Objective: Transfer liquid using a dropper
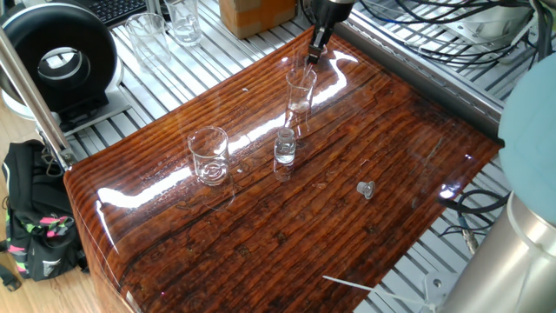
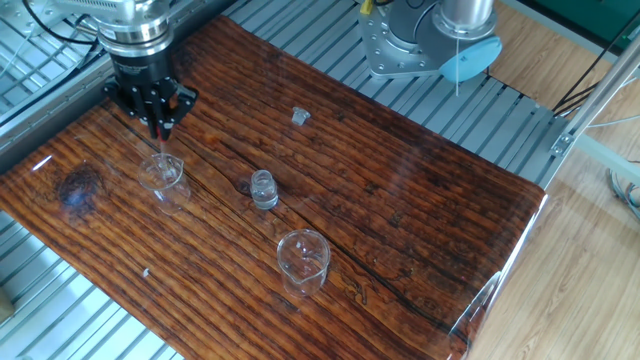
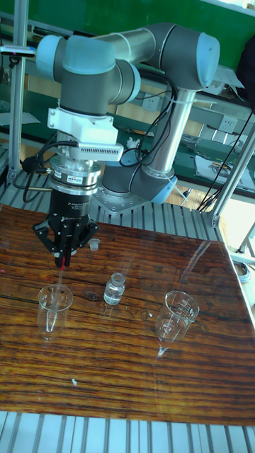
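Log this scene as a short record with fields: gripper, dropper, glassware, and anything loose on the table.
gripper: gripper above the cylinder, fingers closed on the dropper
dropper: dropper held upright, red bulb between the fingers, tube pointing down toward the cylinder mouth
cylinder: cylinder upright near the table's edge, directly under the gripper
vial: vial upright and uncapped, between cylinder and beaker
beaker: beaker upright, apart from the vial
loose: small cap lying on the table, apart from the glassware
liquid: too clear to judge
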